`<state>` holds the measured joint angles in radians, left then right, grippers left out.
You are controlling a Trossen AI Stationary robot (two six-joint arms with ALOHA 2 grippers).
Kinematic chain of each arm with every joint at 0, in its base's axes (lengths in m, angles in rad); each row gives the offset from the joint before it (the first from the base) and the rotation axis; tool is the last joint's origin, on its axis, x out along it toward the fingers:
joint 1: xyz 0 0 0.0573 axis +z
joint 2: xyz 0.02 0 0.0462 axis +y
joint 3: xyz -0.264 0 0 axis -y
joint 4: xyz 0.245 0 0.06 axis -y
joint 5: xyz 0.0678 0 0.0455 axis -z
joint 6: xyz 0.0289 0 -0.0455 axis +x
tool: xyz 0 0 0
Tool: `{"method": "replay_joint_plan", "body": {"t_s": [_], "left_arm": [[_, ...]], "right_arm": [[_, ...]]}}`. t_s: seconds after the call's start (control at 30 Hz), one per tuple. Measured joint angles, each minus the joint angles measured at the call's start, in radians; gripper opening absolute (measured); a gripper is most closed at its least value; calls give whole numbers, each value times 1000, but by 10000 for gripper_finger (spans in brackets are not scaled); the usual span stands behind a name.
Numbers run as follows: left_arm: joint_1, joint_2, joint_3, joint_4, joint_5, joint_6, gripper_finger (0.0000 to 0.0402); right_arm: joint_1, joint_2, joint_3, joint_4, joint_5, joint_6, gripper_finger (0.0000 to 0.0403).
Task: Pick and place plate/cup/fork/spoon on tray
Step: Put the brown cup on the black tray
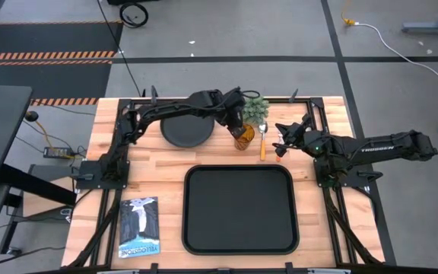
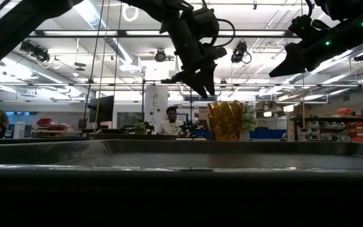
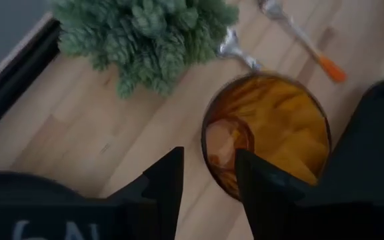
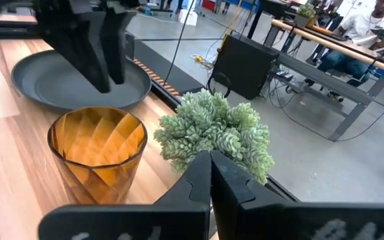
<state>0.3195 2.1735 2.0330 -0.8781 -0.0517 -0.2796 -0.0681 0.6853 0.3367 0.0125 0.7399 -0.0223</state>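
The cup, an amber faceted glass tumbler, stands upright on the tabletop just beyond the far edge of the tray, with the left end effector poised directly above its rim. In the low view the fingers hang just over the cup's top, apart from it; in the left wrist view they are spread, one fingertip over the cup's mouth and the other outside its wall, gripping nothing. The plate lies to the cup's left on the far part of the tabletop, and a small green potted plant stands just behind the cup. The spoon lies just right of the cup, its bowl toward the far side. The right end effector hovers to the right of the spoon, its fingers pressed together and empty. The tray holds nothing.
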Motion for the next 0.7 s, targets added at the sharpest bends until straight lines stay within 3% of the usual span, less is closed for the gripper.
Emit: {"method": "replay_joint_plan", "body": {"t_s": [0.17,0.7], "left_arm": [[7,46,71,-68,4,2,144],[-9,69,67,-68,1,4,144]], "right_arm": [[0,0,0,1,0,-3,6],[0,24,-2,29,-54,4,6]]}}
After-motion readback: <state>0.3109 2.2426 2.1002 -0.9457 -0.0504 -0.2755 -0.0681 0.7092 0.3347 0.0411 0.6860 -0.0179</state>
